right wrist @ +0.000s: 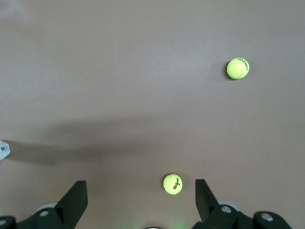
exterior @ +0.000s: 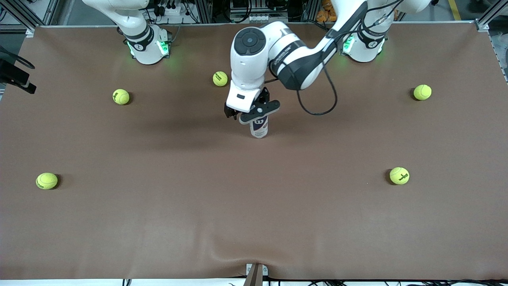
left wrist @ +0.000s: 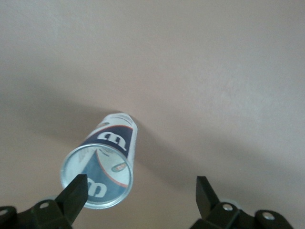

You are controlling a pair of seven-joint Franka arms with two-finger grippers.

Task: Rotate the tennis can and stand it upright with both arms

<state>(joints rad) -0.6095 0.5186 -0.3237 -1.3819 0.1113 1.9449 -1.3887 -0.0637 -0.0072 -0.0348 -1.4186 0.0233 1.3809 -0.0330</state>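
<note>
At the centre of the front view, a little above the middle of the frame, the tennis can (exterior: 259,129) stands upright on the brown tabletop (exterior: 254,206), its navy and white label with the white "W" showing. The left arm (exterior: 301,59) comes from its base at the upper right of the frame and bends down over the can, so that the left gripper (exterior: 258,113) hangs directly above the can's top end. In the left wrist view the fingers (left wrist: 74,195) are spread wide apart at the lower edge of the picture; the can (left wrist: 107,155) shows end-on beside one finger, its clear top and silver rim facing the camera, and whether that finger touches the rim cannot be told. The other finger is well apart from it, so the can is not clamped.

The right arm (exterior: 137,33) waits at the upper left of the front view, its base and lower links in frame and its gripper showing at the left edge. The right gripper (right wrist: 138,202) appears in its own wrist view, fingers open, over bare tabletop with two balls below.

Five yellow-green tennis balls lie scattered: one (exterior: 220,78) just above and beside the left arm's wrist, one (exterior: 121,96) at upper left, one (exterior: 422,92) at upper right, one (exterior: 47,180) at lower left, and one (exterior: 399,175) at lower right.
</note>
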